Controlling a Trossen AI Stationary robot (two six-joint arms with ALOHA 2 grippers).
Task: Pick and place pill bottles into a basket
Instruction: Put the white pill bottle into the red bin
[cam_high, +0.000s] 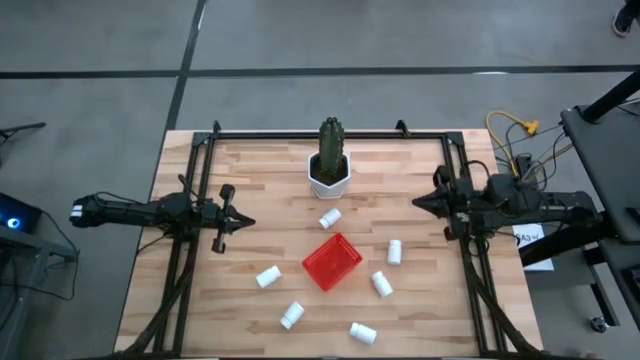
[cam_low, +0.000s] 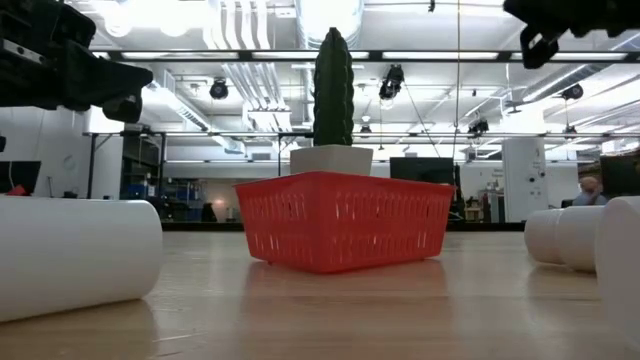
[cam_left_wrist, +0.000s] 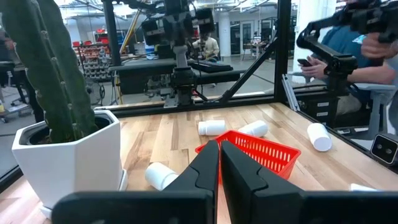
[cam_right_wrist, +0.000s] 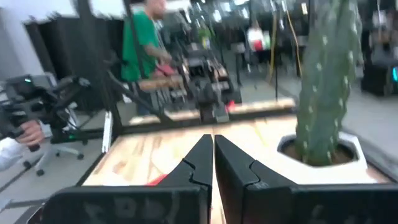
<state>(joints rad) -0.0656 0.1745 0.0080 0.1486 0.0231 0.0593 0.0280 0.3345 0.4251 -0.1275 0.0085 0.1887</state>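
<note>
Both tools are clenched on nothing: left tool (cam_high: 243, 222) at the counter's (cam_high: 250, 310) left edge, right tool (cam_high: 418, 203) at its right edge. Six pill bottles (cam_high: 268, 277) lie scattered around the empty red basket (cam_high: 332, 262), mid-counter.

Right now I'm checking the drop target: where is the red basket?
In the high view, the red basket sits mid-table, in front of the cactus pot, ringed by pill bottles.
</note>
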